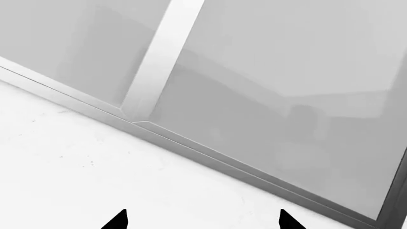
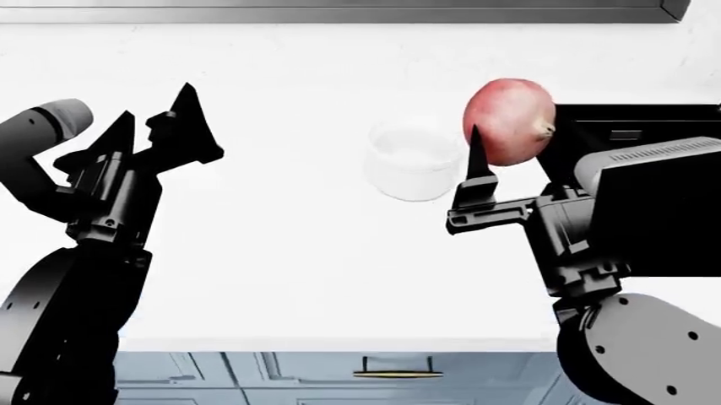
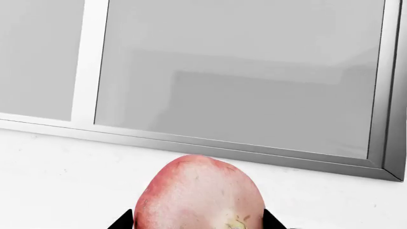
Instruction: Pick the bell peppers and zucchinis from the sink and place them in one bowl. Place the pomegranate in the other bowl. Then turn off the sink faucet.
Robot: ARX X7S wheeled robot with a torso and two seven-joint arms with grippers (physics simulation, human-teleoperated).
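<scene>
My right gripper (image 2: 505, 139) is shut on the red-pink pomegranate (image 2: 509, 118) and holds it above the white counter, just right of the small white bowl (image 2: 411, 181). In the right wrist view the pomegranate (image 3: 199, 191) fills the gap between the two black fingertips of that gripper (image 3: 198, 215). A corner of the black sink (image 2: 676, 118) shows behind my right arm. My left gripper (image 2: 155, 105) is raised at the left, open and empty; the left wrist view shows the same gripper (image 1: 203, 214) over bare counter. The bell peppers, zucchinis and faucet are out of view.
A grey-framed window (image 3: 241, 81) runs along the back of the white counter (image 2: 293, 253); the left wrist view shows this window (image 1: 254, 86) too. Below the counter's front edge is a blue drawer with a brass handle (image 2: 394, 372).
</scene>
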